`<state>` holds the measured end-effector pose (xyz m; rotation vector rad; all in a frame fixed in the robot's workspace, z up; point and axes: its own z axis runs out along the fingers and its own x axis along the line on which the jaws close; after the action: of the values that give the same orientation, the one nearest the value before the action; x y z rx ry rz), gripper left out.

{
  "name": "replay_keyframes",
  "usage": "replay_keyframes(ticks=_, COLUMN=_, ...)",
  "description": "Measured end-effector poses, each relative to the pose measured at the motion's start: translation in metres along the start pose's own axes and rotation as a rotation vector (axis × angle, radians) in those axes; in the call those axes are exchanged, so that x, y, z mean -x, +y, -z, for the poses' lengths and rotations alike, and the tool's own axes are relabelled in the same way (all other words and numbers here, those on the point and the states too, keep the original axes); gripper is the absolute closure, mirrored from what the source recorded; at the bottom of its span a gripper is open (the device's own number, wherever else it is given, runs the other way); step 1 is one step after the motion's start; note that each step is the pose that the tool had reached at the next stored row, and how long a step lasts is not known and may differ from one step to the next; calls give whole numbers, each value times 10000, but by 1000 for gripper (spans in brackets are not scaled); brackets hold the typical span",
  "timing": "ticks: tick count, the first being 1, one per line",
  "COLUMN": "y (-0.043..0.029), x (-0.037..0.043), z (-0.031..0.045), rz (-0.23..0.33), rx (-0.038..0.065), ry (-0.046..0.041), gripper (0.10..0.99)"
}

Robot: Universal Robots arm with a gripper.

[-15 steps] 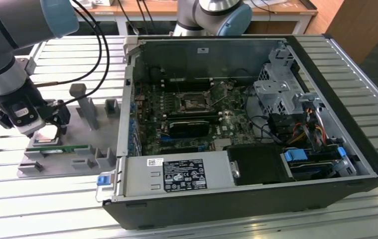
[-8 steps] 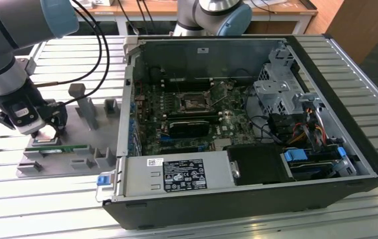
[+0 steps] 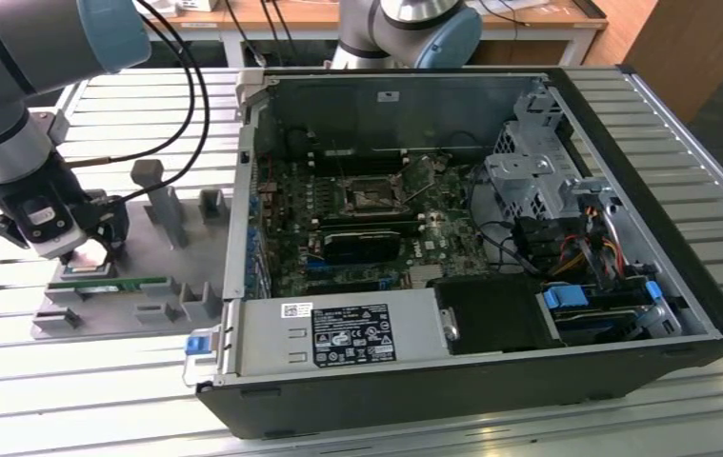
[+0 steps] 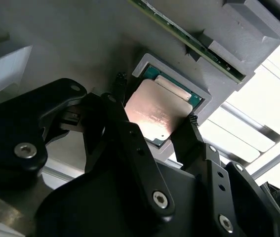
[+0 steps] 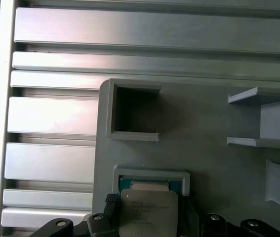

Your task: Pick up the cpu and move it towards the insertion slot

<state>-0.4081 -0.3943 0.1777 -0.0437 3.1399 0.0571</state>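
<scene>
Seen from high, angled down over computer case and tabletop; from both wrist views, close above chip.

The cpu shows a smooth satin metal lid with a green board rim. Its holder looks matt grey plastic. The gripper is matt black plastic with shiny metal screws. The bench gleams: ribbed bare aluminium.

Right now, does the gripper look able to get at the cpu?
Probably yes: the gripper hangs directly over the cpu in its grey holder, with nothing lying between them.
</scene>
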Motion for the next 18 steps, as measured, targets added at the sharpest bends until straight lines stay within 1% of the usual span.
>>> replay_keyframes(ticks=4, y=0, x=0, z=27, rz=1, rx=0, ry=2, gripper=455)
replay_keyframes(ticks=8, y=-2, x=0, z=28, rz=-20, rx=-20, ry=0, gripper=455)
replay_keyframes(ticks=10, y=-3, x=-1, z=29, rz=-51, rx=-54, ry=-5, gripper=455)
replay_keyframes(ticks=18, y=-3, x=-1, z=28, rz=-61, rx=-54, ry=-6, gripper=455)
